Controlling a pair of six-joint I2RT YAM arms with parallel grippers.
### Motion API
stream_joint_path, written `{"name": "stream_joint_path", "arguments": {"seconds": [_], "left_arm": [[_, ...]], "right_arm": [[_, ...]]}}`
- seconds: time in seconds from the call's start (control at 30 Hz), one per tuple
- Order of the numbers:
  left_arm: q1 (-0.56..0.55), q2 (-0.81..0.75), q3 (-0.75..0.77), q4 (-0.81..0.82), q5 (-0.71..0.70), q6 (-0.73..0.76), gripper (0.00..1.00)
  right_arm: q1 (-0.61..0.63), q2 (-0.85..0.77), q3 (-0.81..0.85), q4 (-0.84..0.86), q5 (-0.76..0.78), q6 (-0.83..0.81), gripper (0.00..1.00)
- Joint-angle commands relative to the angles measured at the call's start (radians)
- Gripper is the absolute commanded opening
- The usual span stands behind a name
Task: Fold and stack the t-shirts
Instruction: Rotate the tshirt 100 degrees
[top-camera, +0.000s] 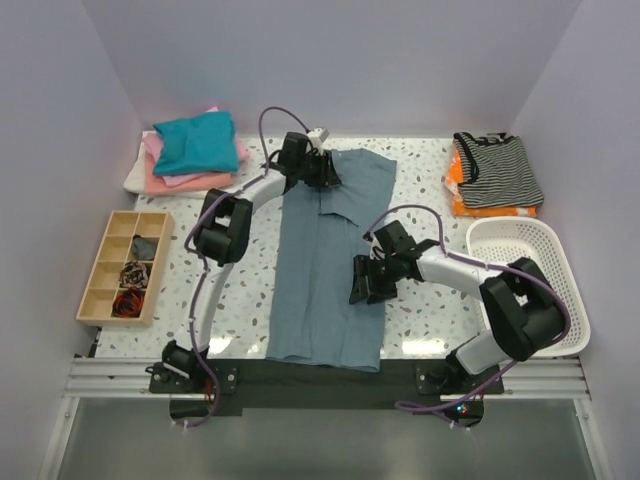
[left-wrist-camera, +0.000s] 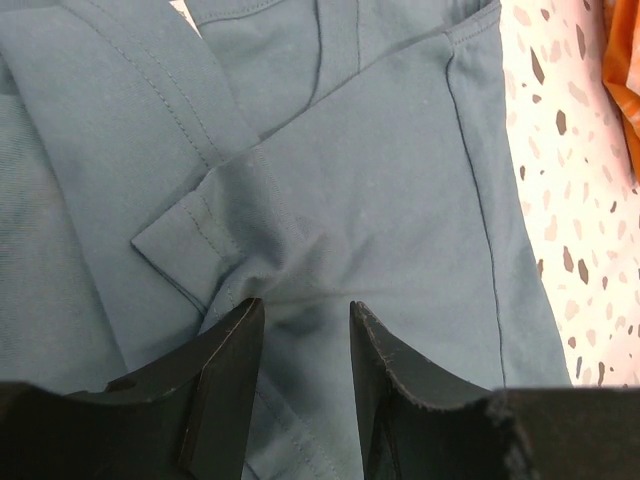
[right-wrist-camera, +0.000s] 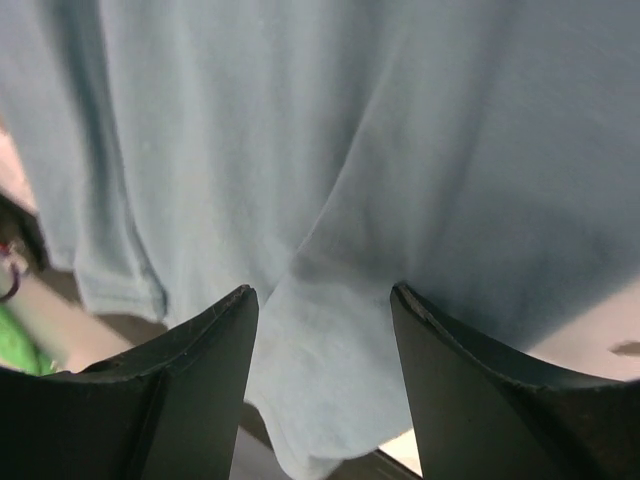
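The slate-blue t-shirt (top-camera: 320, 290) lies as a long strip along the middle of the table (top-camera: 250, 300), from the near edge almost to the far edge, and it is a little wider at its far end. The left gripper (top-camera: 328, 172) is at this far end, low over the cloth. In the left wrist view its fingers (left-wrist-camera: 225, 380) stand apart. The blue cloth shows in the gap between them, with small puckers running toward it, and a folded sleeve (left-wrist-camera: 190, 235) lies just beside one finger. I cannot tell if the tips press on the cloth. The right gripper (top-camera: 360, 283) is at the right side edge of the shirt, about halfway along it. In the right wrist view its fingers (right-wrist-camera: 190, 390) are wide apart, and a soft fold of the shirt lies between them, not squeezed by them. In the far left corner of the table there is a stack, with a teal shirt (top-camera: 195, 142) on top of a pink shirt (top-camera: 190, 181) and a white shirt (top-camera: 135, 177) showing at its left side. In the far right corner a striped shirt (top-camera: 497, 168) rests on an orange garment (top-camera: 456, 172). A white basket (top-camera: 480, 232) stands at the right edge, and a wooden tray (top-camera: 95, 262) with compartments stands at the left edge, with small dark things in some of them.
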Motion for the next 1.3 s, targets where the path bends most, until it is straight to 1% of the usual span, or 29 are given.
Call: {"name": "stream_joint_path", "arguments": {"seconds": [0.0, 0.1, 0.17, 0.33, 0.37, 0.43, 0.47, 0.53, 0.6, 0.63, 0.67, 0.7, 0.73, 0.77, 0.8, 0.83, 0.87, 0.9, 0.93, 0.97, 1.0, 1.03, 1.1, 1.13, 1.17, 1.2, 1.23, 1.27], "left_arm": [[0.070, 0.047, 0.015, -0.024, -0.068, 0.041, 0.45], [0.092, 0.044, 0.009, -0.012, -0.068, 0.038, 0.45], [0.104, 0.046, 0.018, -0.008, -0.057, 0.039, 0.45], [0.106, 0.038, 0.027, 0.010, -0.017, 0.044, 0.46], [0.106, 0.037, 0.038, 0.007, -0.010, 0.044, 0.46], [0.104, 0.023, 0.042, 0.015, 0.020, 0.038, 0.46], [0.104, -0.003, 0.041, 0.019, 0.029, 0.033, 0.46], [0.101, -0.048, 0.033, 0.038, 0.059, 0.020, 0.45], [0.097, -0.153, -0.025, 0.082, 0.063, 0.009, 0.45], [0.095, -0.195, -0.089, 0.085, 0.058, -0.002, 0.45], [0.091, -0.280, -0.123, 0.125, 0.052, -0.008, 0.45], [0.084, -0.325, -0.160, 0.127, 0.018, -0.013, 0.45], [0.071, -0.369, -0.244, 0.124, 0.000, -0.019, 0.45], [0.063, -0.469, -0.301, 0.127, -0.022, -0.022, 0.44], [0.052, -0.523, -0.364, 0.127, -0.084, -0.039, 0.44], [0.031, -0.636, -0.508, 0.137, -0.110, -0.042, 0.44], [0.018, -0.695, -0.590, 0.154, -0.146, -0.040, 0.44], [0.006, -0.756, -0.664, 0.150, -0.243, -0.046, 0.44], [-0.012, -0.866, -0.809, 0.145, -0.279, -0.054, 0.45], [-0.017, -0.920, -0.882, 0.140, -0.304, -0.068, 0.45], [-0.017, -0.974, -0.954, 0.137, -0.330, -0.115, 0.45], [-0.020, -1.073, -1.096, 0.137, -0.332, -0.138, 0.45], [-0.032, -1.173, -1.223, 0.111, -0.362, -0.204, 0.45], [-0.049, -1.266, -1.323, 0.104, -0.368, -0.226, 0.45], [-0.061, -1.316, -1.372, 0.104, -0.370, -0.246, 0.45], [-0.078, -1.363, -1.411, 0.035, -0.391, -0.299, 0.45], [-0.118, -1.457, -1.476, 0.012, -0.402, -0.324, 0.45], [-0.141, -1.502, -1.505, -0.042, -0.417, -0.351, 0.45]], "right_arm": [[0.001, 0.014, 0.010, -0.131, 0.360, 0.030, 0.61], [0.001, 0.029, 0.045, -0.140, 0.486, 0.048, 0.61], [0.000, 0.047, 0.083, -0.138, 0.514, 0.041, 0.61], [0.001, 0.055, 0.148, -0.105, 0.456, -0.059, 0.61], [0.003, 0.037, 0.166, -0.105, 0.444, -0.083, 0.60], [0.001, 0.002, 0.174, -0.077, 0.372, -0.109, 0.60], [0.003, -0.041, 0.179, -0.071, 0.358, -0.113, 0.61], [0.001, -0.075, 0.185, -0.063, 0.306, -0.125, 0.61], [0.001, -0.117, 0.203, -0.077, 0.290, -0.126, 0.61], [0.001, -0.132, 0.205, -0.080, 0.308, -0.125, 0.61], [0.001, -0.143, 0.205, -0.086, 0.331, -0.113, 0.61], [0.001, -0.166, 0.200, -0.097, 0.362, -0.103, 0.61], [0.001, -0.176, 0.188, -0.097, 0.415, -0.091, 0.62], [0.000, -0.183, 0.183, -0.100, 0.465, -0.074, 0.62], [0.000, -0.192, 0.183, -0.123, 0.514, -0.062, 0.62], [0.000, -0.193, 0.185, -0.138, 0.587, -0.042, 0.62], [-0.003, -0.195, 0.188, -0.153, 0.621, -0.031, 0.62], [-0.009, -0.195, 0.189, -0.189, 0.650, -0.016, 0.62], [-0.019, -0.195, 0.185, -0.201, 0.666, -0.004, 0.63], [-0.029, -0.201, 0.174, -0.210, 0.671, 0.019, 0.66], [-0.051, -0.207, 0.160, -0.213, 0.665, 0.031, 0.66], [-0.065, -0.229, 0.122, -0.206, 0.651, 0.038, 0.67], [-0.112, -0.252, 0.088, -0.200, 0.600, 0.056, 0.67], [-0.128, -0.273, 0.061, -0.198, 0.579, 0.058, 0.67], [-0.138, -0.288, 0.050, -0.204, 0.539, 0.056, 0.67], [-0.144, -0.302, 0.042, -0.222, 0.525, 0.058, 0.67], [-0.146, -0.315, 0.030, -0.235, 0.507, 0.058, 0.67], [-0.146, -0.345, 0.022, -0.247, 0.476, 0.062, 0.67]]}}
